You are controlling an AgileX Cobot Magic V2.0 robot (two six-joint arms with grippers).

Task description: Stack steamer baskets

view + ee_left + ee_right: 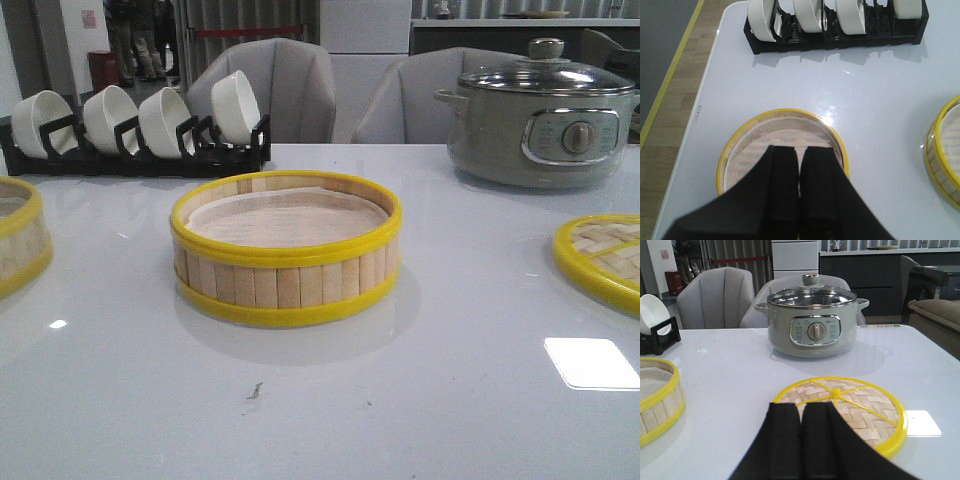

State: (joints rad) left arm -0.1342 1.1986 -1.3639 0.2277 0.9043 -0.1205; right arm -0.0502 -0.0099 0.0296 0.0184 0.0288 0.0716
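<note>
White glossy table [420, 400], grey chairs [275, 90] behind. Grey electric pot [540, 125] far right, dial panel text too small to read. One steamer basket [286, 248] mid-table, paper-lined; second steamer basket [18, 245] at left edge, under my left jaws [800, 172], which are pressed together. Woven lid [850, 410] below my right jaws [801, 427], also together. Bowl rack [140, 135] far left.

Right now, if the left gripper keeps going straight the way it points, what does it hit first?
Most likely the paper liner of the steamer basket right beyond the shut left gripper, though height above it is unclear. The bowl rack lies farther on.
</note>
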